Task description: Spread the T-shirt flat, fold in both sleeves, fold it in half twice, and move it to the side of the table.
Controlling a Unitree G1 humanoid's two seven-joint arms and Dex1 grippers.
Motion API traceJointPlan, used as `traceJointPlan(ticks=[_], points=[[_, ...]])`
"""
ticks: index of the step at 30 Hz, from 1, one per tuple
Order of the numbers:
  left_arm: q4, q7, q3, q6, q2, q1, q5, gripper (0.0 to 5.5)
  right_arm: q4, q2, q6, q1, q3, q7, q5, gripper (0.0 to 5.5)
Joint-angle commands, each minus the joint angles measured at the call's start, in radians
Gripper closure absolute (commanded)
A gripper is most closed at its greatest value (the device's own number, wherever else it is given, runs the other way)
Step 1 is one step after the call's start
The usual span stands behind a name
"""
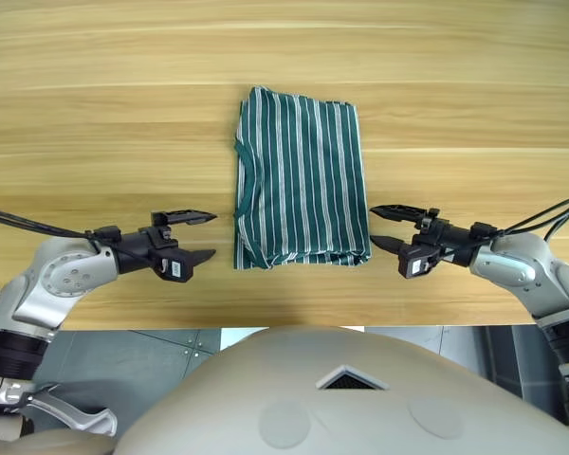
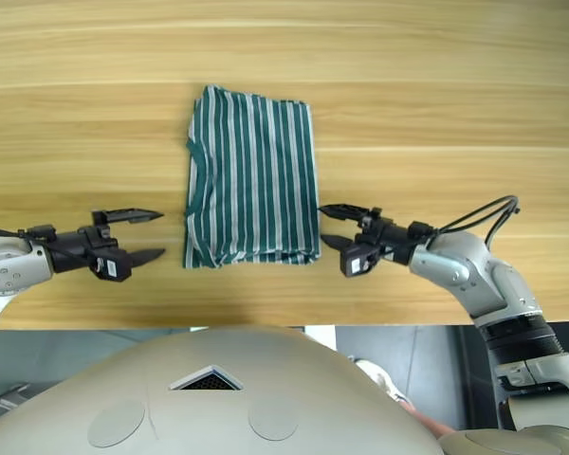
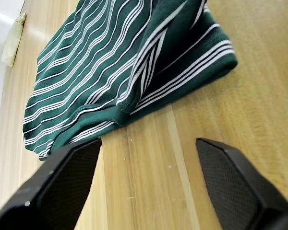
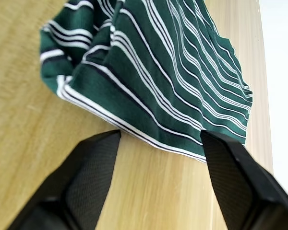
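Observation:
A green T-shirt with white stripes point(image 1: 300, 178) lies folded into a narrow rectangle in the middle of the wooden table point(image 1: 95, 114). My left gripper point(image 1: 206, 236) hovers open just left of the shirt's near left corner, apart from the cloth. On the other side my right gripper point(image 1: 377, 227) stands open, its fingertips close to the near right corner. The left wrist view shows the shirt's folded edge point(image 3: 129, 72) ahead of the open fingers point(image 3: 67, 177). In the right wrist view the shirt point(image 4: 163, 67) lies just beyond the open fingers point(image 4: 93, 177).
Bare wood surrounds the shirt on every side, with wide room far left and far right. The table's near edge point(image 1: 266, 327) runs just below both grippers.

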Motion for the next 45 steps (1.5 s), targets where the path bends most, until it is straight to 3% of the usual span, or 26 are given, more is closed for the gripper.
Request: traceJointPlan(ticks=[1,10,18,37,40,45], points=[[0.039,-0.067,-0.089,0.014,-0.017,-0.030,0.027,1.82,0.029,-0.018,0.023,0.006,0.023,0.039,-0.037,2.39],[0.119,-0.126,-0.256,-0.039,-0.097,-0.140,-0.009,1.82,0.047,-0.013,0.026,-0.019,0.018,0.022,-0.050,2.39],[0.163,-0.120,-0.299,-0.062,-0.101,-0.166,-0.015,1.82,0.075,0.002,0.018,-0.047,0.032,0.014,-0.050,2.39],[0.245,-0.100,-0.330,-0.100,-0.099,-0.172,-0.041,5.14,0.027,-0.050,0.033,0.027,-0.023,0.006,-0.022,2.39],[0.227,-0.065,-0.281,-0.082,-0.083,-0.131,-0.070,5.49,-0.039,-0.083,0.028,0.118,-0.049,0.020,0.036,2.39],[0.203,-0.035,-0.238,-0.062,-0.102,-0.105,-0.080,5.50,-0.125,-0.088,0.036,0.194,-0.039,0.044,0.054,2.39]])
